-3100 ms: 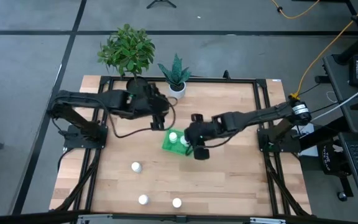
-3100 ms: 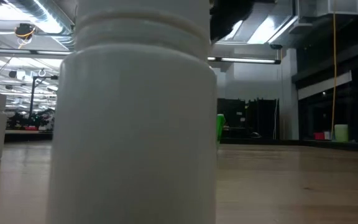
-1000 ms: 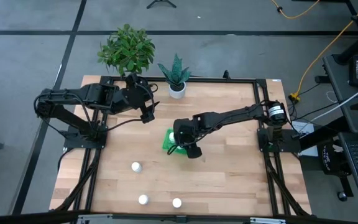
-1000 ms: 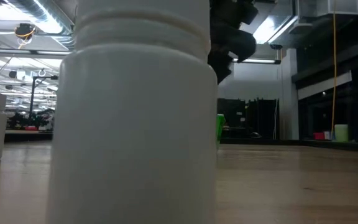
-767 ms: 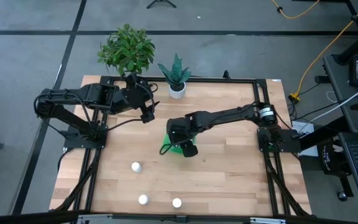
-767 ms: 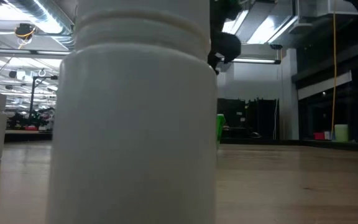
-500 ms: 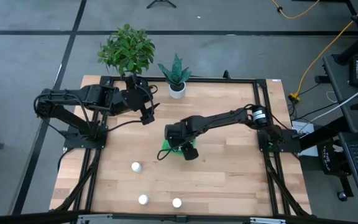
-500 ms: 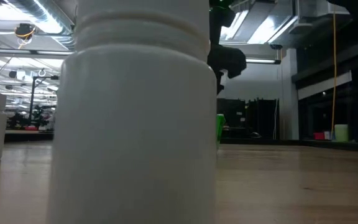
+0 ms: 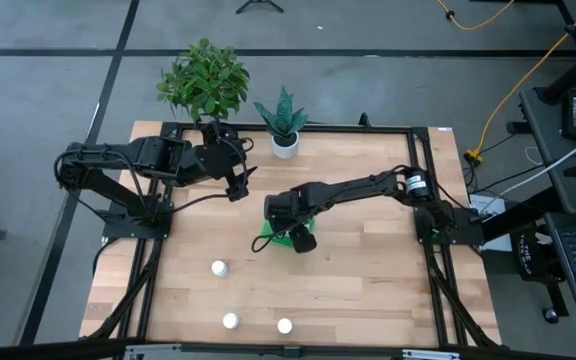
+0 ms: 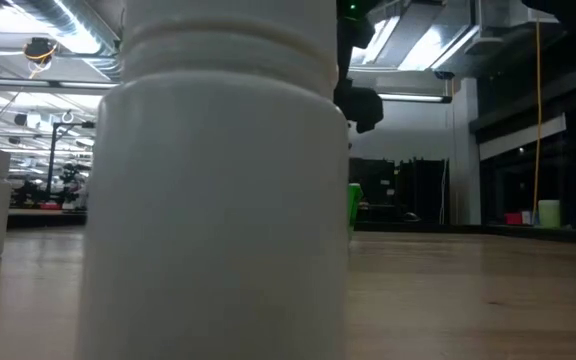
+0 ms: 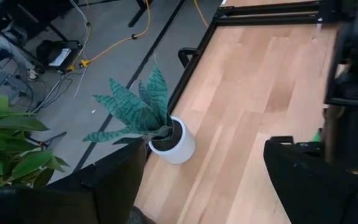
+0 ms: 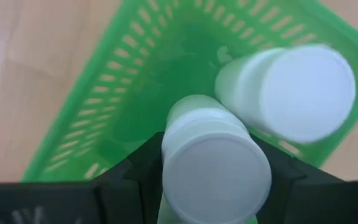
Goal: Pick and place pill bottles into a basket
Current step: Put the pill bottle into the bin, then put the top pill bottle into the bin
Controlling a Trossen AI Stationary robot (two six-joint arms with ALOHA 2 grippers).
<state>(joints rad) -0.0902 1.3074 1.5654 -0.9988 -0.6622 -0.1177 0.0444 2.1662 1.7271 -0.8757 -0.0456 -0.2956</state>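
Observation:
My right gripper [image 9: 290,222] hangs over the green basket [image 9: 268,238] at mid-table and is shut on a white pill bottle [image 12: 213,165]. A second bottle [image 12: 297,93] stands upright in the basket [image 12: 135,68] beside it. Three more bottles stand upright on the near table: one [image 9: 219,268] left of centre and two [image 9: 230,321] [image 9: 284,325] by the near edge. One of them [image 10: 218,180] fills the low view. My left gripper [image 9: 240,187] is open and empty [image 11: 207,168], raised at the far left, clear of the basket. My right gripper pinches the bottle's two opposite sides [image 12: 169,146] just under its cap, between its two fingers [image 12: 132,186]. The fingers come from above, pointing down. The bottle is upright, cap up, over the basket's floor. I cannot tell whether its base touches the floor.
A white pot with a spiky plant [image 9: 284,140] [image 11: 169,140] and a leafy plant [image 9: 204,80] stand at the table's far edge, near my left gripper. A black frame runs along the table's edges [image 9: 413,180]. Bare wood lies to the right of the basket.
My right gripper has carried the bottle down, ending above the basket, still shut on it.

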